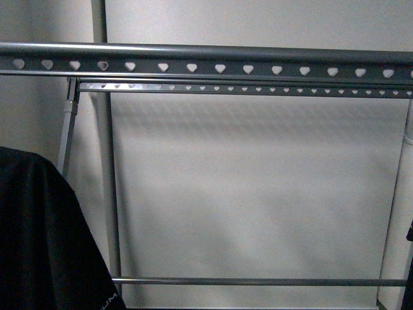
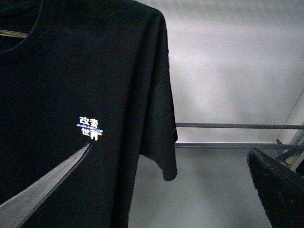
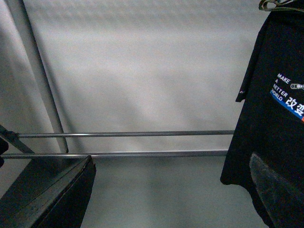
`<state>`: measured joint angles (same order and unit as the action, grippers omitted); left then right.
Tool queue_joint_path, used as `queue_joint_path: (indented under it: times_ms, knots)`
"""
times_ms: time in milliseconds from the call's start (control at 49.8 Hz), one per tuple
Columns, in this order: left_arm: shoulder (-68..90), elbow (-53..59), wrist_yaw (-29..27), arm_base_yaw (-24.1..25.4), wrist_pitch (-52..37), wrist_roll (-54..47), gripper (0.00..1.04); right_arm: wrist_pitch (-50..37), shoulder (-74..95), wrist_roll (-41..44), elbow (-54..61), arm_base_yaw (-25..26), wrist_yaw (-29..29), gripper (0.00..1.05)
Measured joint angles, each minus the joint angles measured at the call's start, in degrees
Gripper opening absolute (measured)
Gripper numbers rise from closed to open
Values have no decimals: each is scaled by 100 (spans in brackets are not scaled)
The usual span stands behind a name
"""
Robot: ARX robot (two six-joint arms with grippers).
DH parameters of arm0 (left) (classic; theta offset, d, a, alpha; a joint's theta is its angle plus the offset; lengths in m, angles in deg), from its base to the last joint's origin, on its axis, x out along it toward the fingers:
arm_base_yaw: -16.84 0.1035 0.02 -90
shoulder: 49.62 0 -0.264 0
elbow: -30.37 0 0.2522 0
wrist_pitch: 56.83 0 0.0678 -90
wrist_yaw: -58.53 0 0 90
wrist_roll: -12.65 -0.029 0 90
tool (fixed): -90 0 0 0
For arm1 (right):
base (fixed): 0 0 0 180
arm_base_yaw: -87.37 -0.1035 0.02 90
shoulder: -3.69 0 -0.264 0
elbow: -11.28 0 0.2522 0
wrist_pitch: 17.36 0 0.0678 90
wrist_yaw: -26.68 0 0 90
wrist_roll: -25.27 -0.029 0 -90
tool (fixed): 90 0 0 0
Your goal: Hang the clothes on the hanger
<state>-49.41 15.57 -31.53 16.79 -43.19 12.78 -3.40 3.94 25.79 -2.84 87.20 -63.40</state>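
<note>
The clothes, a black T-shirt (image 2: 85, 85) with white Chinese characters on the chest, hang spread out in the left wrist view. A pale piece of the hanger (image 2: 12, 33) shows inside the neckline. My left gripper (image 2: 171, 152) is open, with one finger (image 2: 42, 185) in front of the shirt's chest and the other (image 2: 278, 190) off to the side, holding nothing. In the right wrist view the same shirt (image 3: 270, 133) shows "MAKE A BETTER WORLD" under a hanger hook (image 3: 274, 4). My right gripper (image 3: 171, 159) is open and empty beside it. The front view catches only the shirt's shoulder (image 1: 39, 239).
A grey drying rack stands ahead, with a perforated top rail (image 1: 206, 64) and a second rail (image 1: 258, 88) behind it. A thin lower crossbar (image 1: 258, 281) and an upright pole (image 1: 111, 181) frame the white wall (image 1: 258, 187). The same low bars (image 3: 123, 134) cross the right wrist view.
</note>
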Motion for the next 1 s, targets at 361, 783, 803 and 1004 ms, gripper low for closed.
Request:
queue_joint_path:
  times_ms: [361,783,803,1004]
  knots:
    - [372,-68,1152,378,-118,-205,98,0,0,0,0,0,-9,97]
    - [8314,-4806,-549,979,-1373,2717,98,0,0,2,0,2,15,97]
    - [8485,-4953,-610,949,-1373,2756,98,0,0,0,0,2,15,97]
    - [9001,-5477,-942,715,-1333,2964,70,0,0,0,0,2,13,97]
